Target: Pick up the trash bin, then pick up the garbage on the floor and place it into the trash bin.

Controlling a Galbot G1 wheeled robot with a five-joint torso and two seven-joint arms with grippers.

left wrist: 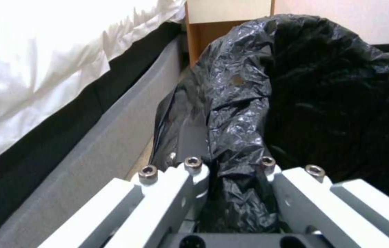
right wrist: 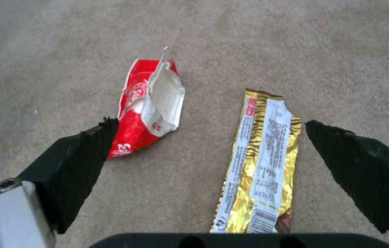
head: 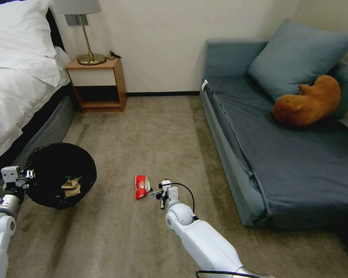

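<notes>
Left tool (left wrist: 231, 179) clamps the trash bin (head: 60, 173) rim by the bed, right tool (right wrist: 208, 155) gapes empty over the gold-brown bar wrapper (right wrist: 261, 162) beside the red-and-white snack packet (right wrist: 148, 113); it needs lowering and closing.

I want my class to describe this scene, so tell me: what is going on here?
A two-armed robot is clearing litter from a bedroom carpet. Its left gripper is clamped on the rim of the round trash bin lined with crinkly black plastic, beside the bed; a crumpled brown paper wrapper already lies inside. Its right gripper hangs open just above the carpet, over a gold-brown bar wrapper, with a red-and-white snack packet lying next to it.
</notes>
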